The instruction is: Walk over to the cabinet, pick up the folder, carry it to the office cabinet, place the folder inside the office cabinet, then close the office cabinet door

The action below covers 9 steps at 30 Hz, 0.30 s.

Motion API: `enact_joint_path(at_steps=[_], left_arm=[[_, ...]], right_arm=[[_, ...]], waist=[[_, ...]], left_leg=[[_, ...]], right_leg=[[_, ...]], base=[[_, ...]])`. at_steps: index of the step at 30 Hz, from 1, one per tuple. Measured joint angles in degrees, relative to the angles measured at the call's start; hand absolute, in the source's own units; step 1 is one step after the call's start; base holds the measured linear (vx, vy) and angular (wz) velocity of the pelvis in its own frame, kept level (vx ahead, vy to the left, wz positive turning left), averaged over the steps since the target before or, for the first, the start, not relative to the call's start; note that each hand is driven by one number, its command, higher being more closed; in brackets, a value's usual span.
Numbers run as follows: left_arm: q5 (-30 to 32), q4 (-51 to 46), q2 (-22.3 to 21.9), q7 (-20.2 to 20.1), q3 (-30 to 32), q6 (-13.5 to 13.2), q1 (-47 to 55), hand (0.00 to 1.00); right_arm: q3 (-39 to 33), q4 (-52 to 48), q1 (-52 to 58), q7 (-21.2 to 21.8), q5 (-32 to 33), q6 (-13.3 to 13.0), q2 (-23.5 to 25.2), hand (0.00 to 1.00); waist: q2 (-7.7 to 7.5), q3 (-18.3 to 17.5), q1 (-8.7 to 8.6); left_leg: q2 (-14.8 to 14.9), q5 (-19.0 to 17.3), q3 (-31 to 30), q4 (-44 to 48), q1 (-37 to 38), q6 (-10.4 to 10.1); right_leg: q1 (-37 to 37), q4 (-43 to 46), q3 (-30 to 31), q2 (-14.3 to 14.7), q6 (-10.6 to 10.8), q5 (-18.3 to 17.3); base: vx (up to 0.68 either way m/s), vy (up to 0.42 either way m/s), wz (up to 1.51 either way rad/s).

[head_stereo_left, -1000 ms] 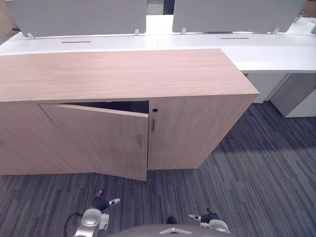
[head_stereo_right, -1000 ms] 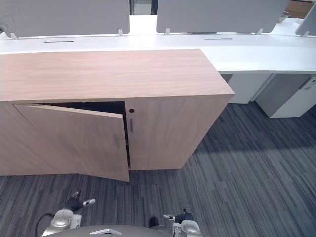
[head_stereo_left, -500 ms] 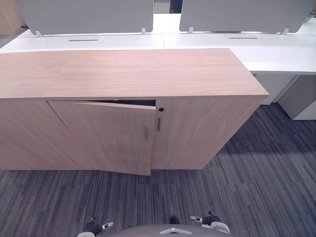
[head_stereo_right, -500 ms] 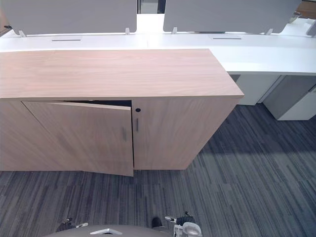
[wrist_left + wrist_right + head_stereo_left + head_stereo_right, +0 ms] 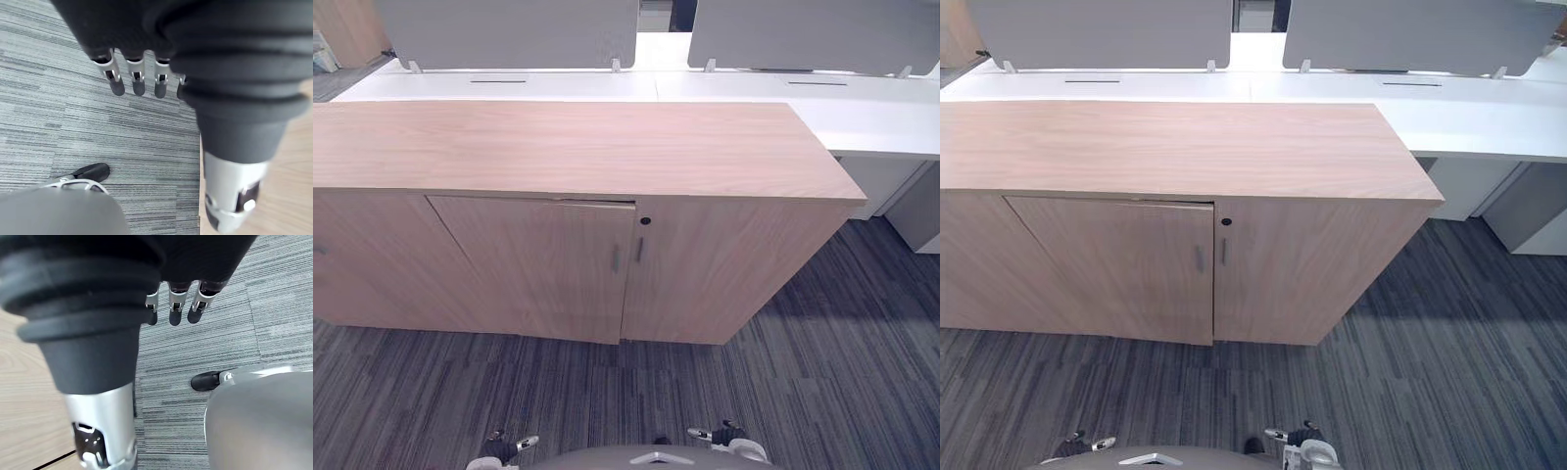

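The cabinet (image 5: 578, 147) spans the middle of the head view, its wood top bare. Its left door (image 5: 543, 264) sits all but shut, with a thin dark gap along its upper edge near the meeting line (the lower edge looks nearly flush). The right door (image 5: 724, 264) is closed. Two slim handles (image 5: 616, 258) stand side by side where the doors meet, and a small dark keyhole (image 5: 645, 221) sits just above them on the right door. Whatever lies behind the doors is hidden, so I cannot tell where the folder is.

Behind the cabinet, across the upper part of the frame, runs a white desk (image 5: 862, 108) with grey screens (image 5: 509, 24) standing on it. Striped grey carpet (image 5: 803, 392) covers the lower part of the frame.

The left hand (image 5: 506, 449) shows at the bottom edge, left of centre, and the right hand (image 5: 720, 434) at the bottom edge, right of centre; both are well apart from the cabinet. In the left wrist view its fingers (image 5: 138, 81) hang relaxed over the carpet, grasping nothing. The right hand's fingers (image 5: 174, 308) are likewise loose and empty above the carpet.
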Motion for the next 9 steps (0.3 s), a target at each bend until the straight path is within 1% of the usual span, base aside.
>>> enact_joint_path(at_steps=[9], left_arm=[[0.0,1.3,0.1,0.0,0.0,0.0,0.0,0.00]], right_arm=[[0.0,0.0,0.0,0.0,0.0,0.3,0.0,0.00]], waist=[[-0.15,0.1,-0.08]], left_leg=[[-0.6,-0.1,-1.2,0.0,-0.1,-0.2]], right_leg=[[0.6,-0.3,-1.4,-0.8,0.3,-0.2]], base=[[-0.03,-0.023,0.07]])
